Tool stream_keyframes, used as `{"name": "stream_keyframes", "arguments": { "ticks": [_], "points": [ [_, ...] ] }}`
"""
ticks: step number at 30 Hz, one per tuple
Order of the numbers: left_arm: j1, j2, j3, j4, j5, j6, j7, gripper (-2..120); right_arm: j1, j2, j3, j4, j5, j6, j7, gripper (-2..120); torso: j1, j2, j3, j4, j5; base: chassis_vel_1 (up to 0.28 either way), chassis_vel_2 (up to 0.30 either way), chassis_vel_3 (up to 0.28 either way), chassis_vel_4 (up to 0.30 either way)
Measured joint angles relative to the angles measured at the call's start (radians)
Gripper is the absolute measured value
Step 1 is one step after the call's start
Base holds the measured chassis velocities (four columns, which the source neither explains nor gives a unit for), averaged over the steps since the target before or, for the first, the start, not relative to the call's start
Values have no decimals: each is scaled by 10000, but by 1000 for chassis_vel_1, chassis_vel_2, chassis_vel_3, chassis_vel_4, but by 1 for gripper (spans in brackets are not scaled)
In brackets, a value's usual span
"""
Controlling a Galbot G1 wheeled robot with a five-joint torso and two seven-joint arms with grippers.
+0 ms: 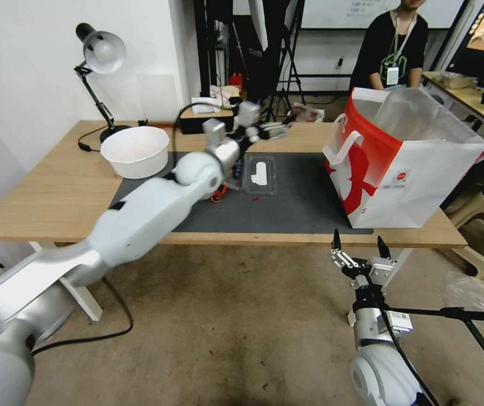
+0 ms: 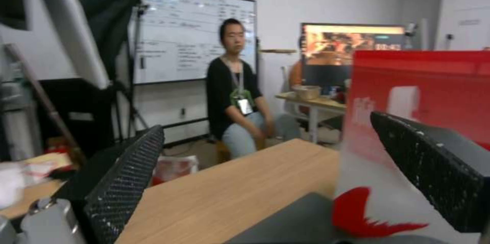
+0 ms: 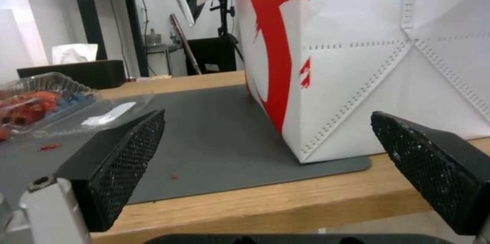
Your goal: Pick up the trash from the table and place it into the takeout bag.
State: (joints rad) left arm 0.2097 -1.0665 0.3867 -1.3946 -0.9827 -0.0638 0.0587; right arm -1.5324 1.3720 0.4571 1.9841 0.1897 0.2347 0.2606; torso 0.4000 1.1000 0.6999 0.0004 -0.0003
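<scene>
Left gripper [image 1: 275, 131] outstretched above the table [image 1: 56, 192] — fingers spread wide, empty (right gripper [image 1: 358, 245] likewise, parked low).

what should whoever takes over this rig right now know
Left pincer: open, empty, over the far side of the table, left of the takeout bag.
Right pincer: open, empty, below the table's near edge, before the bag.
Clear tray with orange bits lies on the mat; white bowl beside the mat.
Bag contents hidden.
Left: bag the tray and bowl.
</scene>
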Motion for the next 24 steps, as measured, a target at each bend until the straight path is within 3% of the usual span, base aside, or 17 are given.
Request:
{"name": "stream_keyframes", "arguments": {
  "ticks": [11, 24],
  "points": [
    [2543, 1402, -2420, -1727, 372, 432, -435, 100, -26, -70, -43, 40, -24, -15, -20, 100, -1, 0, -1, -4, 1, 0, 0, 0, 0],
    [5373, 2079, -4691, -3271, 1212, 645, -665, 100, -42, -169, -132, 75, -25, -22, -81, 100, -1, -1, 0, -4, 3, 0, 0, 0, 0]
  ]
}}
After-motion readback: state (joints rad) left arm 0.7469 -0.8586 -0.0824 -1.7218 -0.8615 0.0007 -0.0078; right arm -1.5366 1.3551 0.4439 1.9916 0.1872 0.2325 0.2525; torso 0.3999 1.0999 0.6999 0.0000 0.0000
